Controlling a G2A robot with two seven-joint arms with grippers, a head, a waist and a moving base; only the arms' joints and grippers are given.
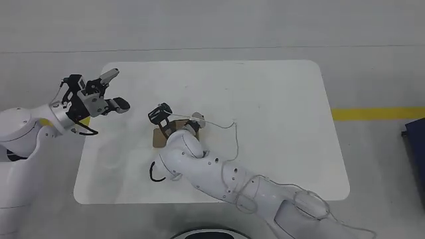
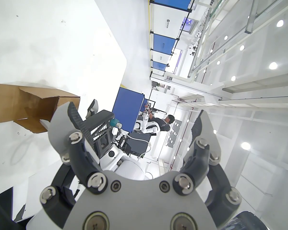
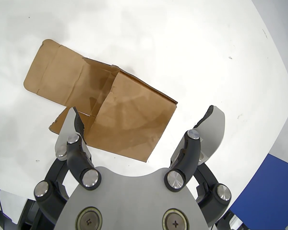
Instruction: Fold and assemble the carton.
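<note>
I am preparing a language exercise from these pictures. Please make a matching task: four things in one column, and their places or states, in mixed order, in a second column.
Things:
1. brown cardboard carton
2. white rounded table
3. left gripper
4. right gripper

Places or states:
A. fingers open, close above the carton
B. lies with one end open, flaps unfolded
C. fingers open, apart from the carton, by the table's edge
D. bears the carton

Pairs: 1-B, 2-D, 3-C, 4-A.
</note>
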